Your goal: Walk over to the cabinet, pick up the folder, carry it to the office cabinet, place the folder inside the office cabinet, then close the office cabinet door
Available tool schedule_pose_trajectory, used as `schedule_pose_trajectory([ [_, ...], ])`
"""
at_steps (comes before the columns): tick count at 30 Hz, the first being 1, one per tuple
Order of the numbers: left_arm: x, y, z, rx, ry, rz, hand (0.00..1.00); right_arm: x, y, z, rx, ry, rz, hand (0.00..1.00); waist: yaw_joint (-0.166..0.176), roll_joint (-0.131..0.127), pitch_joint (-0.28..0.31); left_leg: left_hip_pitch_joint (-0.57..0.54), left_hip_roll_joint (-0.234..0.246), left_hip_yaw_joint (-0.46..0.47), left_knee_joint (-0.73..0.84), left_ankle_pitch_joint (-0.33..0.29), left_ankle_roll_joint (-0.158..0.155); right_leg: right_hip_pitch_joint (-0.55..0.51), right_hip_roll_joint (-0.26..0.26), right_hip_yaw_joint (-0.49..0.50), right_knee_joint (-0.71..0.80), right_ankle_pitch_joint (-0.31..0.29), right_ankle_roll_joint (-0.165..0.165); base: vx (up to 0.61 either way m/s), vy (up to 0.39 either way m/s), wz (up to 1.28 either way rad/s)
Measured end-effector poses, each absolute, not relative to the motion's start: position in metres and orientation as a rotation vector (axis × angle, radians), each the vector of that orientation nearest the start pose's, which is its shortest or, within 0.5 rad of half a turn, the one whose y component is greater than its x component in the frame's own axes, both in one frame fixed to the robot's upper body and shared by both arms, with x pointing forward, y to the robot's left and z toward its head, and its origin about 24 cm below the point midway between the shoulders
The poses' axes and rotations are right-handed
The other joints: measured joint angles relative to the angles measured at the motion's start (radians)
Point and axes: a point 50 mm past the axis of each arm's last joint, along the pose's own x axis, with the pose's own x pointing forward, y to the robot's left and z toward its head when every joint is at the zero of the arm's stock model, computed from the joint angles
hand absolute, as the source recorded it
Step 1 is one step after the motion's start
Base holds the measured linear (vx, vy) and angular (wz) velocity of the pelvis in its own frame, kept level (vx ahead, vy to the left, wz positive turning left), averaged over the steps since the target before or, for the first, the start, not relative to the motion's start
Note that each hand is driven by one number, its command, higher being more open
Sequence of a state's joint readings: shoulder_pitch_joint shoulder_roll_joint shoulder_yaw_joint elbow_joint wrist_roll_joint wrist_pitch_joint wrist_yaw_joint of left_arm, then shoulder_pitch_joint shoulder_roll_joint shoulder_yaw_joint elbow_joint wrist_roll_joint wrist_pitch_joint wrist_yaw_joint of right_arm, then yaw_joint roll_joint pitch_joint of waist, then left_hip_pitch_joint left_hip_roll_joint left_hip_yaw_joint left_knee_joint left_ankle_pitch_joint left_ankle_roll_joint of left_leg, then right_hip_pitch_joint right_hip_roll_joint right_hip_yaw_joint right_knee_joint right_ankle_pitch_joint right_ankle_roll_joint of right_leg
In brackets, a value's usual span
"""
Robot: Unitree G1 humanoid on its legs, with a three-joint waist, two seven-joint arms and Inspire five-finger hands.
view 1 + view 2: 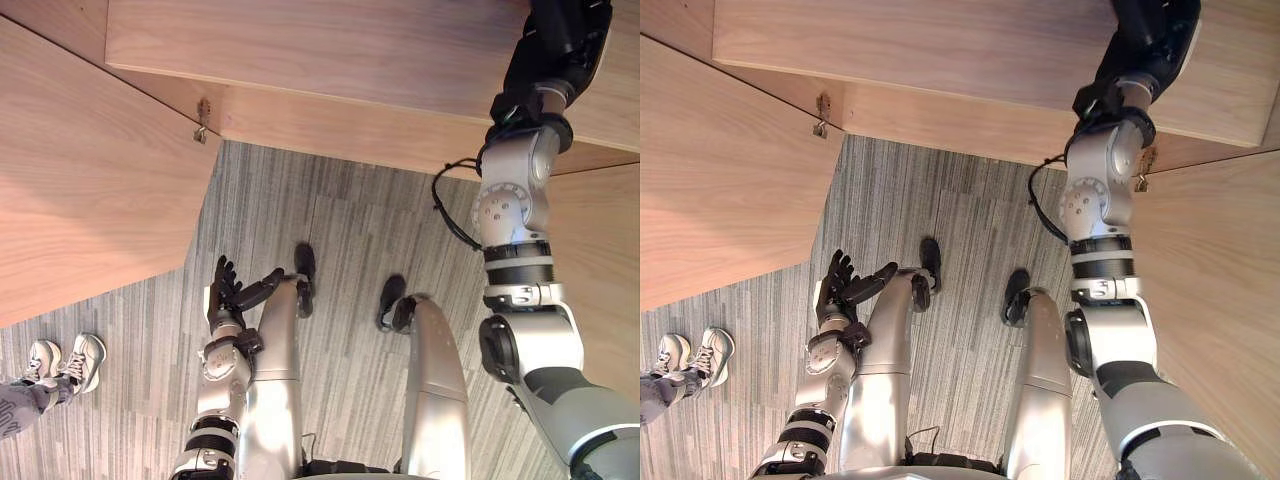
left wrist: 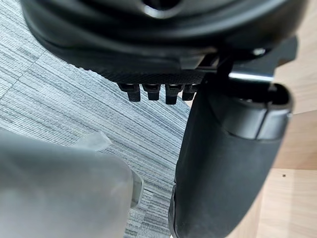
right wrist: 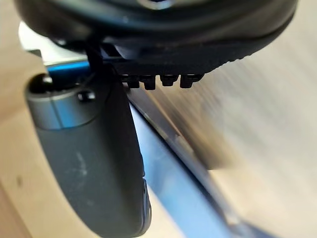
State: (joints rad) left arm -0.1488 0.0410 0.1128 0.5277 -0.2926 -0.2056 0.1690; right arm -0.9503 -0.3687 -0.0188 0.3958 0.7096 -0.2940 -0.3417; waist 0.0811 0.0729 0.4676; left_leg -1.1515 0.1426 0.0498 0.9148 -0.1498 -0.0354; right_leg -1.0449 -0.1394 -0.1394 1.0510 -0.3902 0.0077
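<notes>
Left eye view: wooden cabinet [image 1: 320, 50], grey carpet [image 1: 330, 215]; left hand [image 1: 224, 292] fingers straight; right hand [image 1: 558, 42] state unclear.

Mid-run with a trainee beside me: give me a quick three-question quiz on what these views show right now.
1. Fill in: in the right wrist view, the strip of folder past the thumb is coloured ____.
2. True or false: the left hand holds the folder.
3. Which arm reaches up to the wooden cabinet? A left, B right, C both.
Key: 1 blue. 2 false: it hangs low, fingers relaxed and empty. 3 B: the right hand is up at the cabinet.
</notes>
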Motion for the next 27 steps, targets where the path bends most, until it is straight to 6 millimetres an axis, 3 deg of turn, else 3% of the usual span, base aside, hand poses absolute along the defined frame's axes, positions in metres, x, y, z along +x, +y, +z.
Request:
schedule_pose_trajectory([
  [4,0.259,0.196,-0.028,-0.204,0.193,0.317,1.0,0.361,-0.184,0.272,0.066,-0.718,-0.045,1.0,-0.02,-0.001,0.0,0.006,0.009,0.007,-0.012,0.0,0.001,0.005,0.008,0.001,-0.021,0.01,0.002,-0.01,0.001,-0.08],
  [10,0.257,0.197,-0.032,-0.197,0.209,0.299,1.0,0.364,-0.18,0.253,-0.402,-0.655,0.031,1.0,-0.02,-0.002,-0.001,0.031,0.01,0.016,-0.038,0.003,0.003,0.025,0.008,0.002,-0.045,0.014,0.003,0.0,0.0,-0.01],
  [11,0.256,0.197,-0.034,-0.195,0.216,0.297,1.0,0.364,-0.182,0.251,-0.488,-0.648,0.029,0.0,-0.021,-0.003,-0.001,0.037,0.01,0.016,-0.042,0.003,0.003,0.033,0.008,0.0,-0.051,0.015,0.003,0.0,0.0,0.0],
  [13,0.255,0.199,-0.036,-0.187,0.227,0.295,1.0,0.367,-0.183,0.25,-0.64,-0.637,0.027,0.0,-0.025,-0.012,-0.005,0.05,0.01,0.02,-0.056,0.005,0.004,0.044,0.009,0.0,-0.067,0.02,0.005,0.0,0.0,0.0],
  [18,0.253,0.204,-0.04,-0.168,0.247,0.292,1.0,0.375,-0.192,0.26,-0.786,-0.611,-0.022,0.0,-0.028,-0.042,-0.02,0.072,0.014,0.046,-0.087,0.007,0.01,0.059,0.002,0.003,-0.101,0.036,0.007,0.0,0.005,-0.05],
  [21,0.252,0.205,-0.041,-0.165,0.254,0.291,1.0,0.381,-0.202,0.261,-0.718,-0.551,-0.039,0.0,-0.025,-0.053,-0.026,0.088,0.014,0.05,-0.098,0.007,0.015,0.088,-0.003,-0.01,-0.122,0.036,0.008,0.03,-0.002,0.08],
  [24,0.252,0.205,-0.043,-0.167,0.26,0.277,1.0,0.384,-0.207,0.253,-0.529,-0.468,0.032,0.0,-0.016,-0.066,-0.034,0.099,0.018,0.066,-0.109,0.007,0.018,0.102,-0.008,-0.016,-0.135,0.036,0.008,0.02,-0.013,0.06],
  [27,0.252,0.204,-0.044,-0.164,0.265,0.264,1.0,0.386,-0.198,0.245,-0.333,-0.432,0.134,0.0,-0.016,-0.067,-0.034,0.101,0.027,0.092,-0.113,0.007,0.026,0.103,-0.013,-0.018,-0.14,0.036,0.008,0.0,-0.004,0.01],
])
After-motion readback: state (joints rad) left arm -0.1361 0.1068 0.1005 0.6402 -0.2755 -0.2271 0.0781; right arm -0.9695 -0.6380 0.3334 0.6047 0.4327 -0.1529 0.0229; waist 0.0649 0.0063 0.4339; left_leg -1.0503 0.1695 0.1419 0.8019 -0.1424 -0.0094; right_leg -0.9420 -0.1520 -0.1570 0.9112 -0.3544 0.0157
